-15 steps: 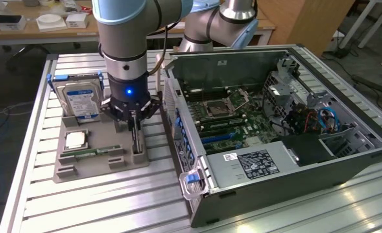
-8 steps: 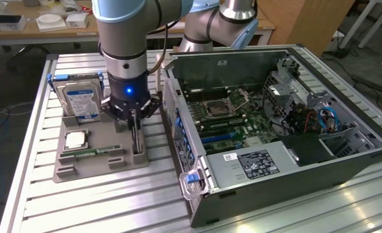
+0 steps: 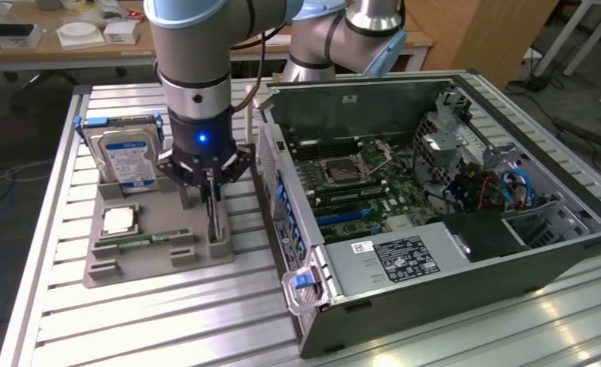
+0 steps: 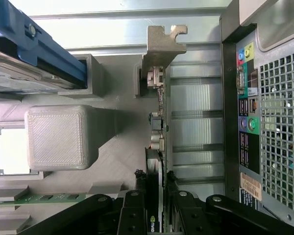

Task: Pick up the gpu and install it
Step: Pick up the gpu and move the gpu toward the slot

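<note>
Progress is at the pick-up stage. The gpu stands on edge in a slot of the grey holder tray on the bench, and its silver bracket points away from the arm. The claw is down over the card's upper edge. In the wrist view its fingers press against both faces of the board, so it appears clenched on the gpu. The card is not yet lifted out, and installation is not begun: the open computer case shows its motherboard with no card in the blue slots.

Room is tight sideways. The case's perforated rear wall rises just beside the tray on the exterior view's right, and a grey tray post sits near the card's other face. The hard drive stands farther back in the tray. Space overhead looks free.
</note>
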Controlling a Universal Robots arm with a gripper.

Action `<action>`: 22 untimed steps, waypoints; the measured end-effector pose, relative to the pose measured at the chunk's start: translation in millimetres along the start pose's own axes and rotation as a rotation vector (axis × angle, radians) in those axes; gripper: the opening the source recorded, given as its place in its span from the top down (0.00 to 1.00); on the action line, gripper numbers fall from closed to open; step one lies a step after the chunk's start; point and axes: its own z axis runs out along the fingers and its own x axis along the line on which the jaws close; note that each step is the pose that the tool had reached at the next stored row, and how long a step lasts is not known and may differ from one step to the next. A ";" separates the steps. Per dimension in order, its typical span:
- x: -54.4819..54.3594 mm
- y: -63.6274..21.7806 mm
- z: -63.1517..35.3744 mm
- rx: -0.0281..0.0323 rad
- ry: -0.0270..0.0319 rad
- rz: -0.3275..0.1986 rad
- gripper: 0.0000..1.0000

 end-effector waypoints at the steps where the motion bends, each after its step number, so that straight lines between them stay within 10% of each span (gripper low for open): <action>1: 0.0 0.0 -1.2 0.0000 0.0000 0.000 0.74; 22: 0.1 0.7 -23.0 -0.0018 0.0001 0.000 0.74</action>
